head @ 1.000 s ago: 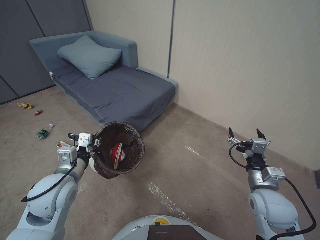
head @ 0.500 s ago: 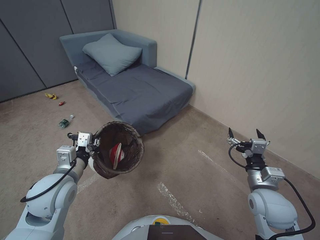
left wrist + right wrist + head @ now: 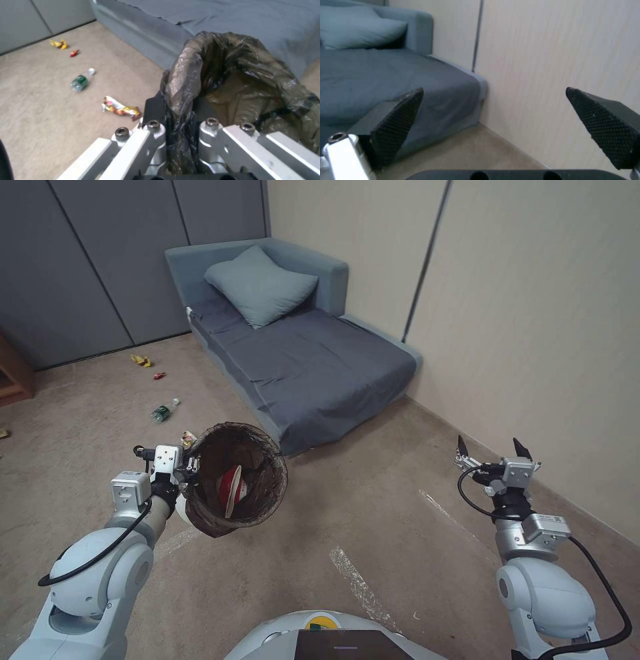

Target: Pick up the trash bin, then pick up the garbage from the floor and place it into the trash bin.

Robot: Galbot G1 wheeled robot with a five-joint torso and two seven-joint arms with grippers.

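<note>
Trash bin [image 3: 235, 480] hangs off the floor [image 3: 373, 513] in your left gripper [image 3: 190, 468], whose fingers pinch the rim and the dark liner bag [image 3: 233, 82] folded over it; in the left wrist view you see the bag squeezed between the two metal fingers [image 3: 156, 140]. Inside the bin you can see a red and white piece [image 3: 233, 490]. Your right gripper [image 3: 492, 448] hovers above the carpet near the beige wall [image 3: 533, 313], its black fingers [image 3: 396, 120] spread wide apart with nothing between them. On the floor beyond the bin lies garbage: a snack wrapper [image 3: 120, 109] just beside the bin, a small clear bottle [image 3: 164, 410] farther out, then a red packet [image 3: 159, 376] and a yellow wrapper [image 3: 140, 360] near the grey panels [image 3: 100, 260]. A grey sofa bed [image 3: 300, 353] with a pillow [image 3: 260, 287] fills the room's corner.
</note>
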